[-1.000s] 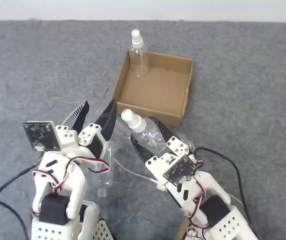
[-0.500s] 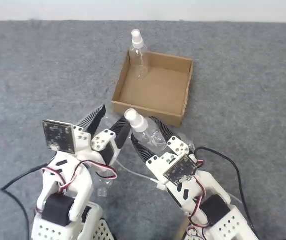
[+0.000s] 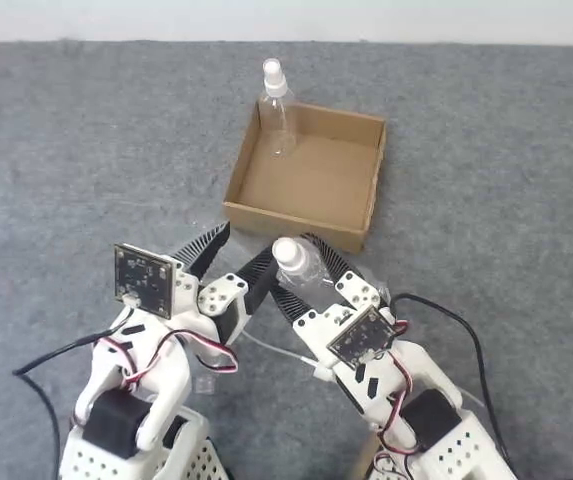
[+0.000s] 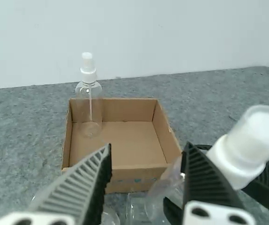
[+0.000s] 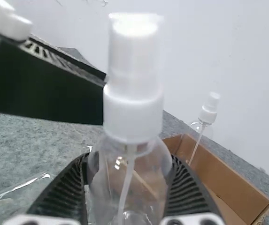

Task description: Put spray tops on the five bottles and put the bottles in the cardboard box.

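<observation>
Moved: left claw [image 3: 247, 241] has swung right across the grey table [image 3: 86, 150] towards the held bottle, jaws apart.
High view, right claw [image 3: 291, 262]: clamped on a clear plastic bottle with white spray top [image 3: 311, 275], held just near of the brown cardboard box [image 3: 296, 222], probably so the other arm can reach the top.
High view, box: a second clear bottle [image 3: 277, 110] stands in the far left corner, leaving room for more.
Left wrist view, left claw [image 4: 147, 152]: spread wide, with the white top just outside the jaws, not yet between them.
Right wrist view, right claw [image 5: 125, 187]: grips the bottle's body, leaving the top free.
</observation>
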Tool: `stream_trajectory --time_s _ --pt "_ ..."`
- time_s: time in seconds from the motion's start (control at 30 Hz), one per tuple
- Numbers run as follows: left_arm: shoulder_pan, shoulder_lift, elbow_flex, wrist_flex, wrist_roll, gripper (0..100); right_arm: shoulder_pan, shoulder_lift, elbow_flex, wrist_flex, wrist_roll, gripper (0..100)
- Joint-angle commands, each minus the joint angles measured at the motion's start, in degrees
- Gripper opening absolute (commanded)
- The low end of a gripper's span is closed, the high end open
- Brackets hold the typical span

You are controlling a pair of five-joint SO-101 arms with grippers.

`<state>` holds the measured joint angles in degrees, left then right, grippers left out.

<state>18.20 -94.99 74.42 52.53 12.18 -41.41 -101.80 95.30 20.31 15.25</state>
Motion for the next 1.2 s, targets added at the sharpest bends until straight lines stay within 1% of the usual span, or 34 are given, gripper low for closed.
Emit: stream_trajectory --time_s 0.0,0.1,0.33,0.5,0.63,0.77,0.93,1.17 --pt "3.2 0.0 -2.1 1.2 -2.5 23 0.1 -2.1 1.1 0.2 0.5 0.7" --pt "4.7 0.0 -2.1 2.3 -4.0 23 0.1 -2.1 1.1 0.2 0.5 0.7" --pt "4.0 -0.1 -2.2 2.2 -4.0 23 0.1 -2.1 1.1 0.2 0.5 0.7" --pt "-2.5 -0.1 -4.7 2.1 -3.4 23 0.1 -2.1 1.1 0.2 0.5 0.7" --pt "-9.5 -0.1 -6.9 1.9 -0.8 23 0.1 -2.1 1.1 0.2 0.5 0.7" --pt "-14.0 -0.1 -8.5 1.9 -0.8 23 0.4 -2.1 1.1 0.2 0.6 0.7" --pt "-18.9 -0.1 -6.5 2.0 -0.7 23 0.4 -2.1 1.1 0.2 0.6 0.7" --pt "-25.6 -0.1 -0.1 1.9 -0.6 23 0.5 -2.0 1.1 0.7 0.9 0.7"
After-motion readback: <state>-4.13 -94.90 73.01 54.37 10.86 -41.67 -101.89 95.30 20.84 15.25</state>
